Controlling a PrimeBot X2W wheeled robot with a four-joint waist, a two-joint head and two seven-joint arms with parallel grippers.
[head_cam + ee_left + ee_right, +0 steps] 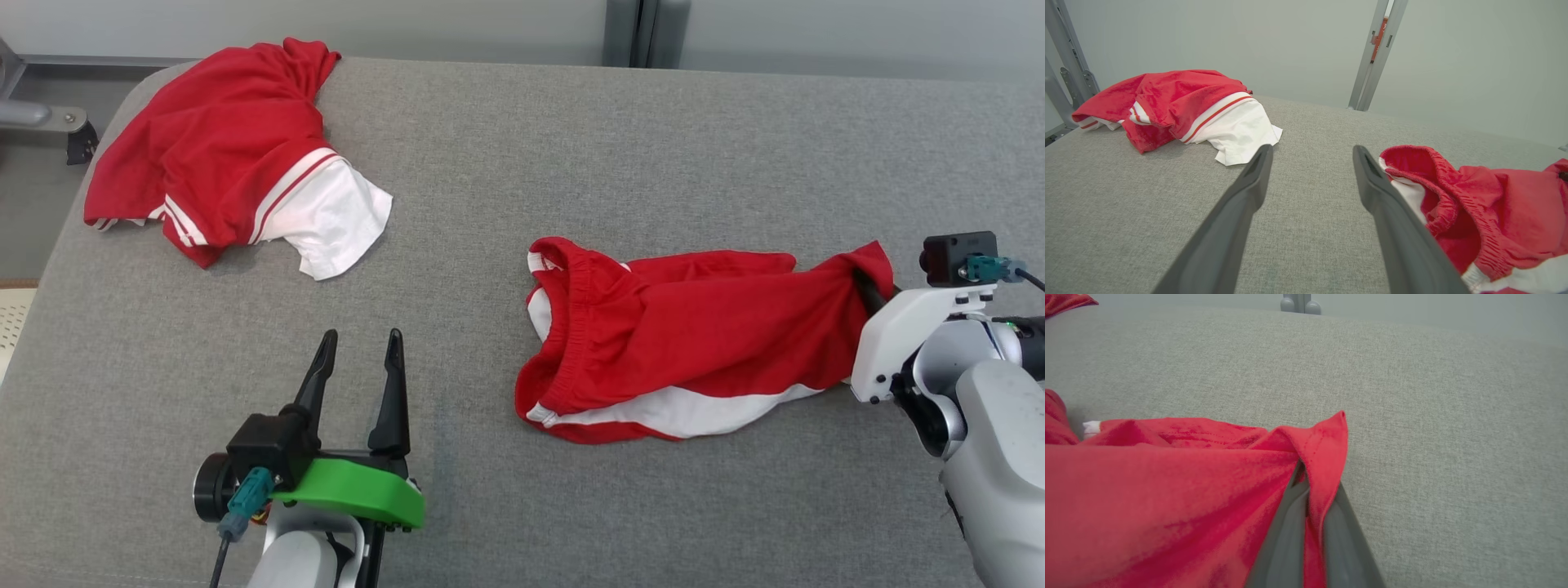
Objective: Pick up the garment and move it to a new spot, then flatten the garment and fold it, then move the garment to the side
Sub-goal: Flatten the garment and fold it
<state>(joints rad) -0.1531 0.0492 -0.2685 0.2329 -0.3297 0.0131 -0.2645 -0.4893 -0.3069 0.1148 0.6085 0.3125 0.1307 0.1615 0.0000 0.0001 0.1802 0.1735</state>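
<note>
At the centre right of the head view, you have the red shorts (678, 343) lying crumpled on the grey bench (571, 122). The elastic waistband faces the middle of the frame and a white panel shows along the lower edge.

The right end effector (872, 296) sits at the right-hand tip of the cloth. Its fingers are pressed together on a fold of the red hem, and the right wrist view confirms fabric pinched between the two dark fingers. Most of the shorts lie flat on the bench.

The left end effector (362, 335), at the lower left of the head view, is spread wide and holds nothing. It points over bare bench, near the waistband but apart from it.

A red-and-white shirt (220, 155) is heaped at the upper left, well apart from the shorts and clear of both arms.

Judgement: the step in hand is a brief pinch of the garment, about to be released. The grip looks made and the lift is not yet done.

The next move calls for opening the right end effector to let go of the shorts. Keep the path away from the shirt. The pinch is on a thin hem fold, so watch for slip.
</note>
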